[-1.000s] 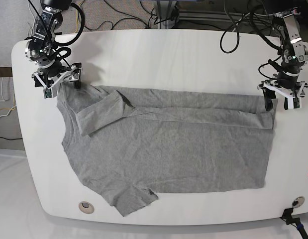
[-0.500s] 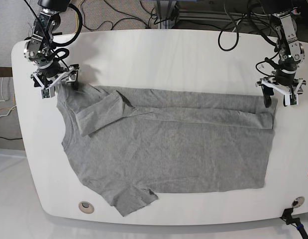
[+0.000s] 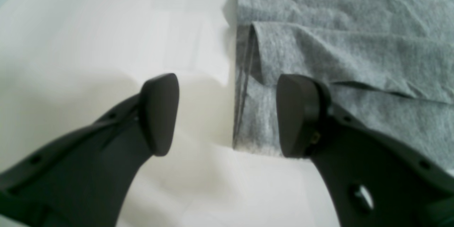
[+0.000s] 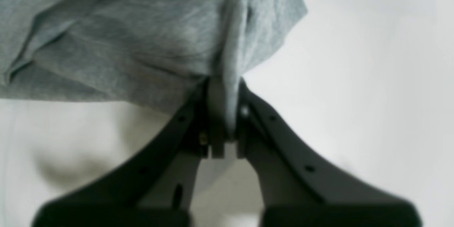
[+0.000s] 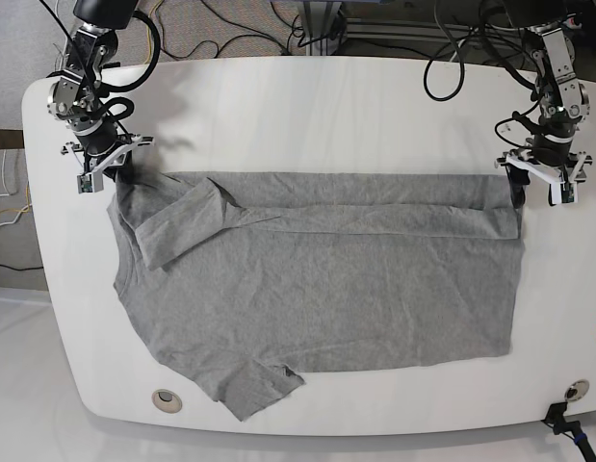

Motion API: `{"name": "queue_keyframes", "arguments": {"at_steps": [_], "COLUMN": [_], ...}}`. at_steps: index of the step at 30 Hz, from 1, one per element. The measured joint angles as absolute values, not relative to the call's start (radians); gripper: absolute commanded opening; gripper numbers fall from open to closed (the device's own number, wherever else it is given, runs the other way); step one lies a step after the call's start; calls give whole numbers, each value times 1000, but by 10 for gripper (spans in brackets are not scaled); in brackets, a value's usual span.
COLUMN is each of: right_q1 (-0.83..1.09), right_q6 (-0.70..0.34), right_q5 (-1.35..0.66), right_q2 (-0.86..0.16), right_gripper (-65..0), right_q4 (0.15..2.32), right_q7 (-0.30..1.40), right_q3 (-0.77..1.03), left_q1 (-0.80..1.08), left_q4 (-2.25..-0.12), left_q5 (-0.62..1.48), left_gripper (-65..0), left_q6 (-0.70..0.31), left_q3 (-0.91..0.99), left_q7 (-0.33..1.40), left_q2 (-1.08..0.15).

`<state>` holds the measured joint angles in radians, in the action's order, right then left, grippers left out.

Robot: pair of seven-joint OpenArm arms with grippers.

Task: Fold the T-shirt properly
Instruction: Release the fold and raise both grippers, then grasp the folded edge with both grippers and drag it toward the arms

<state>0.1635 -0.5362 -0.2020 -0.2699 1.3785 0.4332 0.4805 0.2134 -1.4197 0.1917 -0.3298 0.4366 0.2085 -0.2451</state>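
Two tools sit at the far corners of the T-shirt (image 5: 317, 279), which lies flat across the white worktop (image 5: 317, 106) with its far long side already folded over; the right tool (image 4: 223, 113) is pressed together, pinching a bunch of fabric at the shoulder corner, apparently to anchor it; the left tool (image 3: 227, 113) is spread, straddling the hem corner, one pad over cloth, one over bare worktop, not yet gripping; open worktop lies beyond the far edge, little at the near one.
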Motion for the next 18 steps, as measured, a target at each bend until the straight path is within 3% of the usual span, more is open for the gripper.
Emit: {"name": "queue_keyframes", "arguments": {"at_steps": [18], "right_q1": [167], "right_q6": [-536], "right_q5": [-203], "right_q2": [-266], "right_gripper": [-650], "right_q4": [1379], "right_q7": [429], "right_q3": [480], "left_q1": [216], "left_q4": [-1420], "left_q5": [267], "left_gripper": [-242], "left_q6": [-339], "left_q3": [401], "left_q7": [250], "left_q2": [-247]}}
